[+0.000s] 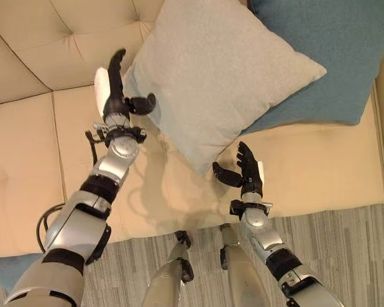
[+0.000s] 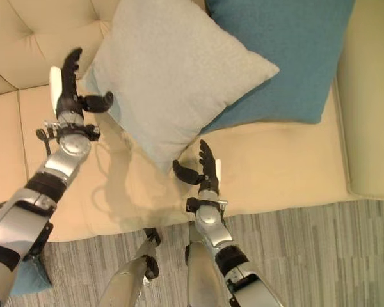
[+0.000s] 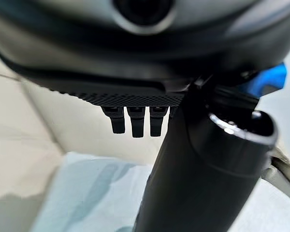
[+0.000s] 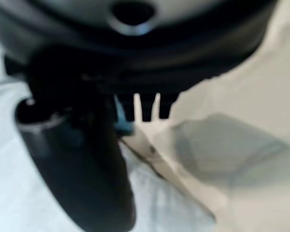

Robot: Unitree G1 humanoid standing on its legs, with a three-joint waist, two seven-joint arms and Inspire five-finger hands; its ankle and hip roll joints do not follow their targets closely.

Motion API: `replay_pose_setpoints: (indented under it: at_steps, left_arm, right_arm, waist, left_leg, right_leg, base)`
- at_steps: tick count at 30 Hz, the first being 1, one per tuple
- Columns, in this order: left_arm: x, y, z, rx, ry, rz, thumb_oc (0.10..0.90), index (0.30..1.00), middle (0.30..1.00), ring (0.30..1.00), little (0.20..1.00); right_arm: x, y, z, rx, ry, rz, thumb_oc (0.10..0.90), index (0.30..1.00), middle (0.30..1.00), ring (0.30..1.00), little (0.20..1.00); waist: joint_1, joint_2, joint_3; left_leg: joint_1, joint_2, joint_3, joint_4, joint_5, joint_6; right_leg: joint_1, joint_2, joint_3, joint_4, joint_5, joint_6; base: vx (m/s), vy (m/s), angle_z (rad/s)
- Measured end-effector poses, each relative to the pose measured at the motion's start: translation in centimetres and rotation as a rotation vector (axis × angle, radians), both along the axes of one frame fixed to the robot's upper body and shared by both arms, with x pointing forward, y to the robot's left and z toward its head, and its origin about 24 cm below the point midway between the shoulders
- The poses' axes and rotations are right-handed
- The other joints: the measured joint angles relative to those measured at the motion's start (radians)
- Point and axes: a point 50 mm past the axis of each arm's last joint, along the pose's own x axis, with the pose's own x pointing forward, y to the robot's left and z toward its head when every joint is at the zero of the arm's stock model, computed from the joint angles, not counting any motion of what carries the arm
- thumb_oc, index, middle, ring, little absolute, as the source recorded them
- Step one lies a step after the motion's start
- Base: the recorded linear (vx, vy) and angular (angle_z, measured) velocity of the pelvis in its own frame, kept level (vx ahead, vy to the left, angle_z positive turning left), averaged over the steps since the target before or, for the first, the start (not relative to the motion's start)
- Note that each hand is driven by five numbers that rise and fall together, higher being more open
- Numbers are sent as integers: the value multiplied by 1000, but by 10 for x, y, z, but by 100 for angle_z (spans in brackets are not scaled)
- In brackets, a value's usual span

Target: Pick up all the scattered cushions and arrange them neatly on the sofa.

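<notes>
A light grey cushion (image 1: 211, 70) leans against the back of the beige sofa (image 1: 25, 166), standing on one corner and overlapping a teal cushion (image 1: 333, 45) behind it to the right. My left hand (image 1: 115, 89) is open at the grey cushion's left corner, fingers straight (image 3: 135, 121) and the thumb over its edge. My right hand (image 1: 246, 169) is open just beside the cushion's lowest corner, with its thumb spread toward it. Neither hand's fingers curl round the fabric. The pale cushion (image 4: 48, 193) lies close past the right hand.
The corner of another blue cushion (image 2: 29, 278) lies on the grey striped floor (image 1: 345, 236) at the lower left, by the sofa's front. The sofa's armrest (image 2: 371, 96) rises at the right. The seat left of the grey cushion is bare.
</notes>
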Motion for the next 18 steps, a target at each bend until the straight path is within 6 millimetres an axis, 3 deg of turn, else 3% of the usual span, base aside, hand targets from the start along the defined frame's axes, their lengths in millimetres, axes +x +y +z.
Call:
replay_pose_setpoints:
  at_steps: [7, 12, 18]
  left_arm:
    - [5, -15, 23, 73, -40, -25, 800, 900, 900, 900, 900]
    - [6, -21, 27, 95, -45, -44, 800, 900, 900, 900, 900]
    - [9, -25, 43, 60, -39, -97, 800, 900, 900, 900, 900]
  right_arm:
    - [14, 21, 21, 47, -53, -4, 800, 900, 900, 900, 900]
    - [18, 15, 28, 40, -80, -47, 800, 900, 900, 900, 900]
    - [25, 8, 40, 15, -118, -52, 800, 900, 900, 900, 900]
  waist:
    - [3, 3, 1]
    - [10, 27, 14]
    - [10, 27, 14]
  left_leg:
    - [-42, -2, -18, 0, 1, -1]
    - [-47, -7, -35, 0, 1, -1]
    - [-73, -12, -43, 2, 1, -1]
  right_leg:
    - [-42, -5, -2, 0, 3, -3]
    - [-46, -15, -7, 0, 3, -3]
    - [-69, -17, -7, 0, 9, 5]
  base:
    - [6, 15, 1]
    - [14, 17, 4]
    - [5, 9, 1]
